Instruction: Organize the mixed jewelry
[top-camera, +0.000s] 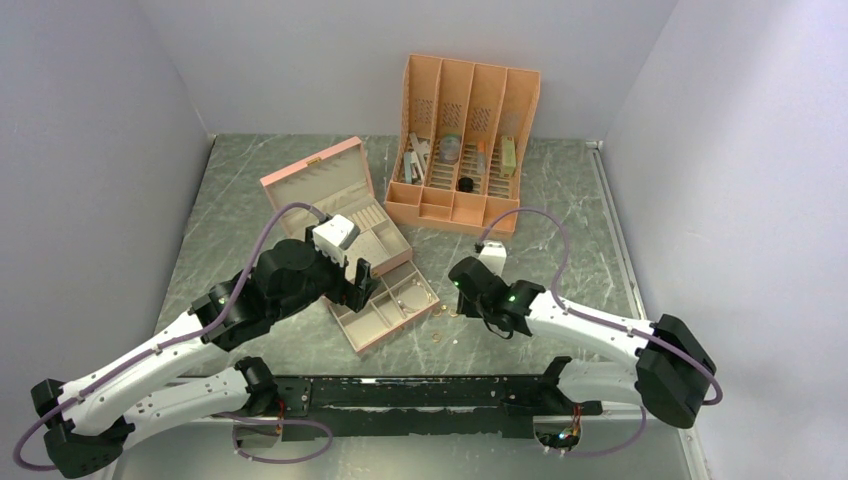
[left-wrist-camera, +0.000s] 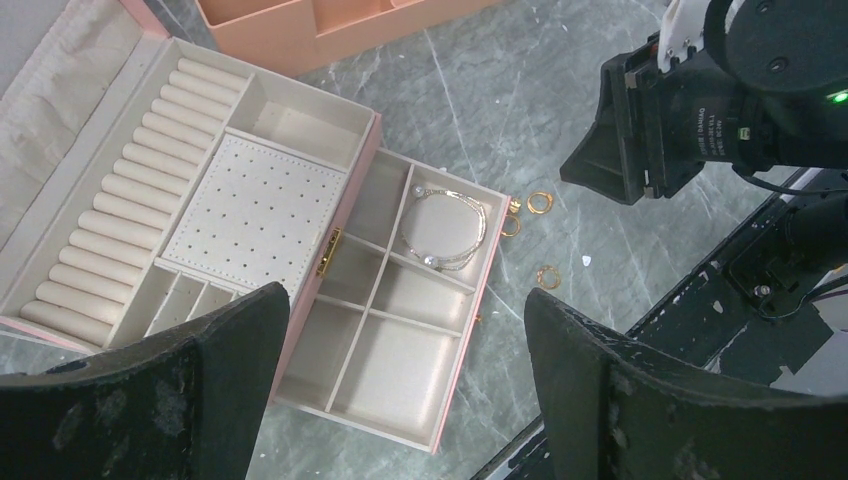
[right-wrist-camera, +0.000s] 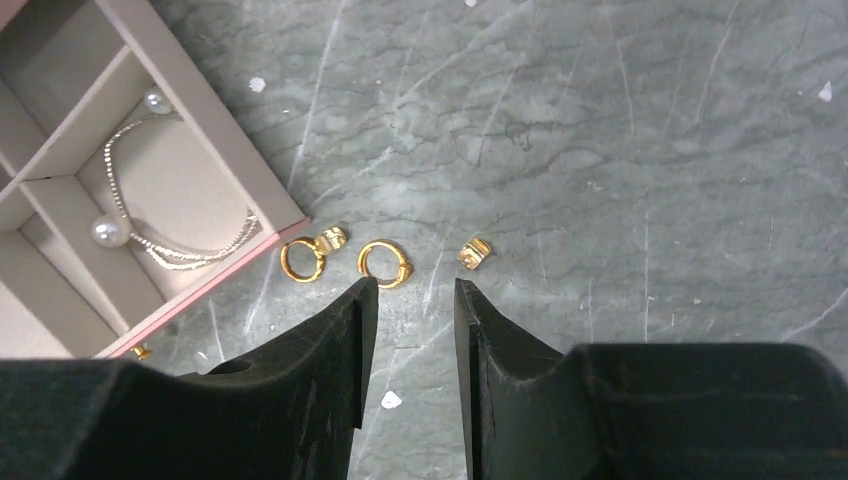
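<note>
Pink jewelry box (left-wrist-camera: 250, 210) sat open at the left of the left wrist view. Its pulled-out drawer (left-wrist-camera: 468, 320) had one pearl bracelet (right-wrist-camera: 108, 232) in a corner cell. The orange organizer (top-camera: 470, 90), top of the overhead shot, held grey and black bits.

Three gold pieces (right-wrist-camera: 385, 263) lay on the table (right-wrist-camera: 650, 150) right beside the drawer's corner: two hoops (right-wrist-camera: 300, 258) and one nub (right-wrist-camera: 474, 251).

The right gripper (right-wrist-camera: 413, 290) sat just below them in its frame, fingers slightly apart and pinching nothing. The left gripper (left-wrist-camera: 405, 300) was spread wide.
</note>
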